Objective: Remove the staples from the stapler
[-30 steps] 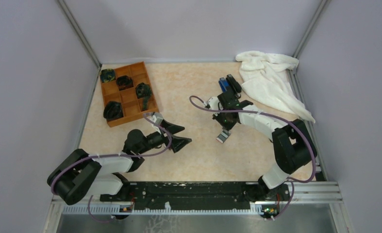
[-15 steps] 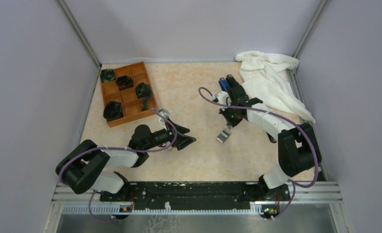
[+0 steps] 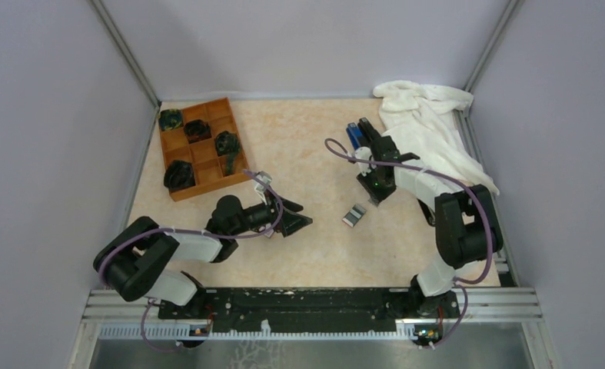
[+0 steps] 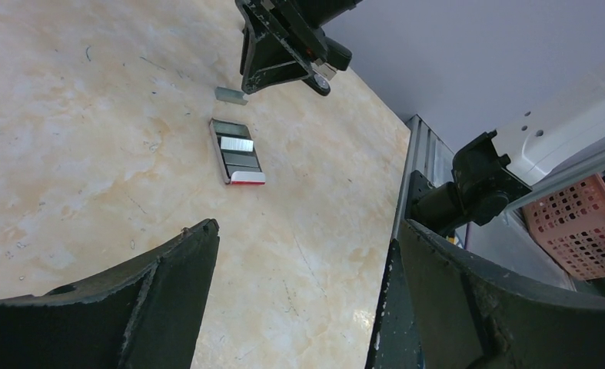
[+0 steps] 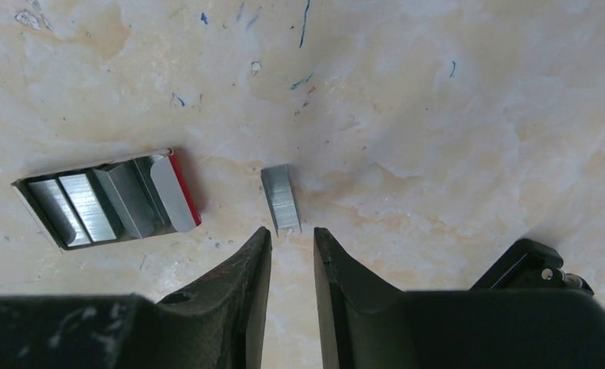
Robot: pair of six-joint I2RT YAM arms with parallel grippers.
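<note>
Staples [image 5: 280,198] lie free on tabletop [image 5: 437,115], at 3 o'clock of the box [image 5: 107,201]. Right fingers [image 5: 241,288] slightly apart, empty; left fingers [image 4: 168,284] wide apart. Best to lift straight off, not nudging the strip.

Staples [image 5: 281,198]: I see one tiny silvery-grey strip of joined staples, out of stapler. Lies flat on bench, just beside small white-and-red box [image 5: 107,201], off one short end, not touching it. Nothing grips it; strip sits free just past narrowly parted tips of my right end effector [image 5: 291,238].

Stapler [image 3: 365,126]: slim, all black, lying on bench well apart from box, toward rear. Partly hidden by my right arm; can't tell whether open.
</note>
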